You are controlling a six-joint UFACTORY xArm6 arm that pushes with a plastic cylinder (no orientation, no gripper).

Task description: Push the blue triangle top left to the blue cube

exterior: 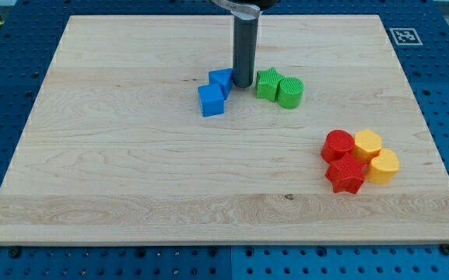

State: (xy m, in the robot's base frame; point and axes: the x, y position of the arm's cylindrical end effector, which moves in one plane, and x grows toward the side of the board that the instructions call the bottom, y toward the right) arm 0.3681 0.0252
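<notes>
The blue cube lies on the wooden board left of centre near the view's top. The blue triangle sits just above and to the right of it, touching its upper right corner. My tip stands right beside the blue triangle's right edge, between it and the green star.
A green cylinder touches the green star's right side. At the view's right is a cluster: a red cylinder, a red star, a yellow hexagon and a yellow heart. The board's edge runs along the bottom.
</notes>
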